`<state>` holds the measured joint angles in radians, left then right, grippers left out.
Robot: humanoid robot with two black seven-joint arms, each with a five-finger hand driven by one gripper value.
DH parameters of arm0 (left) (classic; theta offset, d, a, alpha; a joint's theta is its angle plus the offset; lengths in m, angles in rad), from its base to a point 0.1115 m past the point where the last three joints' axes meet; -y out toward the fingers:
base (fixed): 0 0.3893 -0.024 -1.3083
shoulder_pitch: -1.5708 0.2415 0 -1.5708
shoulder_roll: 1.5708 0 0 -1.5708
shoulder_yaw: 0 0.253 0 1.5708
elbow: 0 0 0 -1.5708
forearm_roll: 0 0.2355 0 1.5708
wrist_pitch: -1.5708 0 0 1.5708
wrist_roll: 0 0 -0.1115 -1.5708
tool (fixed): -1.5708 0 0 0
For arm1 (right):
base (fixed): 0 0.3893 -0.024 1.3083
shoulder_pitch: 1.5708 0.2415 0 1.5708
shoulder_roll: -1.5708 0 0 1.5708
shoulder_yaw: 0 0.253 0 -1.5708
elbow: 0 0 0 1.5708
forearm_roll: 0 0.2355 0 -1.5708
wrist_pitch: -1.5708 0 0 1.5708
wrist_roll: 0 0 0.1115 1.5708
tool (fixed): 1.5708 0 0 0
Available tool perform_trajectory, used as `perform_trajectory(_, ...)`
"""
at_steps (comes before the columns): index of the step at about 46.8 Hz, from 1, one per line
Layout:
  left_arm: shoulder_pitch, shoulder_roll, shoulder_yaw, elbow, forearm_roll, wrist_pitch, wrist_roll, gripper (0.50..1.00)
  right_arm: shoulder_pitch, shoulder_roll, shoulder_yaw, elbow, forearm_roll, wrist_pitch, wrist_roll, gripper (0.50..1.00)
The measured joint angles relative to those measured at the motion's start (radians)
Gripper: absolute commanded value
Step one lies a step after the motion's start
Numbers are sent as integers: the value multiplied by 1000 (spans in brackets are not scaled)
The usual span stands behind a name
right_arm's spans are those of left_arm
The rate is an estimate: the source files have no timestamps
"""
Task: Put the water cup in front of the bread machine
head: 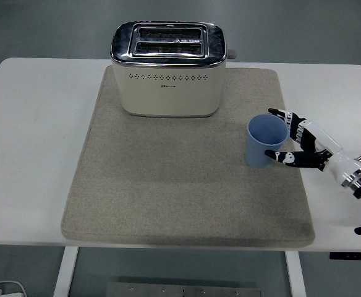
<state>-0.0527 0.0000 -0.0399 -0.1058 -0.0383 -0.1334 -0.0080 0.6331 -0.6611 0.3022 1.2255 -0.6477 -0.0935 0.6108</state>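
The table point(32, 185) is white; its near edge runs along the bottom of the view. A grey mat point(168, 192) covers the centre of the table, its near edge close to the table's near edge.

The right hand point(298, 143) enters from the right edge and lies low over the table at the mat's right border. Its fingers point(279, 114) are spread and reach along the far side of the cup's rim; the thumb point(285, 156) extends along the near side of the cup wall. The hand brackets the cup from the right. Contact between fingertips and cup appears likely but cannot be confirmed from this angle; the grasp is not closed.

The cup point(264, 141) is blue, upright and open at the top. It stands on the right part of the mat, near the mat's right edge, to the right of the toaster's front face and nearer than it.

The toaster point(168, 71) is cream with a chrome top and two slots. It stands at the far edge of the mat, left of centre.
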Motion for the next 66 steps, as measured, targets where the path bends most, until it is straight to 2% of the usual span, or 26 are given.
perform_trajectory(25,0,0,0,0,0,0,0,1000,21,32,-10,-1,-9,7,0,909)
perform_trajectory(33,0,0,0,0,0,0,0,1000,35,41,-30,-10,-12,6,-18,864)
perform_trajectory(38,0,0,0,0,0,0,0,1000,48,41,-49,-17,-16,2,-23,825)
perform_trajectory(44,0,0,0,0,0,0,0,1000,61,43,-62,-34,-17,1,-25,746)
perform_trajectory(48,-1,0,0,0,0,0,0,1000,69,43,-71,-39,-16,-3,-26,644)
perform_trajectory(51,0,0,0,0,0,0,0,1000,72,43,-72,-40,-11,-5,-31,500)
perform_trajectory(56,0,0,0,0,0,0,0,1000,77,42,-70,-40,-9,-6,-57,500)
perform_trajectory(66,0,0,0,0,0,0,0,1000,91,41,-72,-40,-2,-6,-72,500)
